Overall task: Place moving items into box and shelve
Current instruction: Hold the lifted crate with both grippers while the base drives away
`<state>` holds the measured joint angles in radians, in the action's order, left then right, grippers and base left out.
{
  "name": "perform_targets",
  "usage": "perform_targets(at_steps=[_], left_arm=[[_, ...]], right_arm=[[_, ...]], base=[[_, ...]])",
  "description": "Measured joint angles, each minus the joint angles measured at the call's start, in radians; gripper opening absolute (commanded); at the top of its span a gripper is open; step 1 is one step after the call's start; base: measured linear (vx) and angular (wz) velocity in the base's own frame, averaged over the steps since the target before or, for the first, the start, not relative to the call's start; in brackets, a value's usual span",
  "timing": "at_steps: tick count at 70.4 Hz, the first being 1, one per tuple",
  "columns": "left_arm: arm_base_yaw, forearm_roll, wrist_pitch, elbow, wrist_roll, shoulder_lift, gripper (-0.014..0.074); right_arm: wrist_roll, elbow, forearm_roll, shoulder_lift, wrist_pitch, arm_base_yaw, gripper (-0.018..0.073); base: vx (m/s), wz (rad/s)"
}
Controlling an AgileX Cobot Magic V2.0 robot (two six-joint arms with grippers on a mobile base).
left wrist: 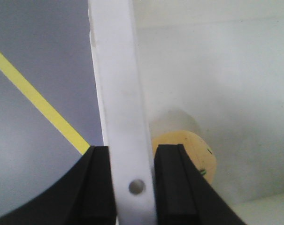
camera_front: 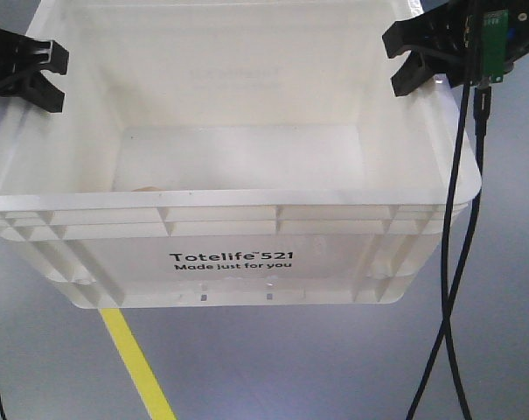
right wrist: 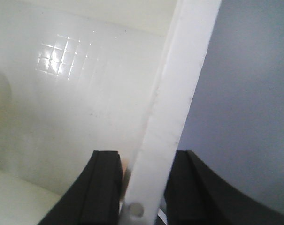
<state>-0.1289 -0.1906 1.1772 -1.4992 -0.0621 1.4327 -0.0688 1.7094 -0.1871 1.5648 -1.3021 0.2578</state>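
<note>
A white translucent tote box (camera_front: 247,206) marked "Totelife 521" fills the front view. My left gripper (camera_front: 52,79) is shut on its left rim, and the left wrist view shows the black jaws (left wrist: 132,150) clamped on the white rim strip (left wrist: 116,70). My right gripper (camera_front: 395,63) is shut on the right rim, and the right wrist view shows its jaws (right wrist: 144,157) on either side of the rim (right wrist: 188,70). A tan roll (left wrist: 191,147) lies inside the box by the left wall. The other contents are hidden.
The floor is grey with a yellow line (camera_front: 137,363), which also shows in the left wrist view (left wrist: 38,103). Black cables (camera_front: 456,262) hang down at the right of the box from the right arm.
</note>
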Motion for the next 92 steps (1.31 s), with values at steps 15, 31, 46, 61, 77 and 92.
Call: perform_targets(at_steps=[15,31,46,61,77,92], left_arm=[[0.000,0.000,0.000,0.000,0.000,0.000,-0.0017],[0.000,0.000,0.000,0.000,0.000,0.000,-0.0017],[0.000,0.000,0.000,0.000,0.000,0.000,-0.0017],[0.000,0.001,0.001,0.000,0.000,0.000,-0.0017],[0.000,0.001,0.001,0.000,0.000,0.000,-0.0017],[0.000,0.001,0.001,0.000,0.000,0.000,-0.0017]], right_arm=[[0.000,0.000,0.000,0.000,0.000,0.000,-0.0012],[0.000,0.000,0.000,0.000,0.000,0.000,-0.0012],[0.000,0.000,0.000,0.000,0.000,0.000,-0.0012],[0.000,0.000,0.000,0.000,0.000,0.000,-0.0012],[0.000,0.000,0.000,0.000,0.000,0.000,-0.0012],[0.000,0.000,0.000,0.000,0.000,0.000,-0.0012]], base=[[0.13,0.55],[0.18,0.54],[0.23,0.48],[0.28,0.40],[0.34,0.27],[0.41,0.16]])
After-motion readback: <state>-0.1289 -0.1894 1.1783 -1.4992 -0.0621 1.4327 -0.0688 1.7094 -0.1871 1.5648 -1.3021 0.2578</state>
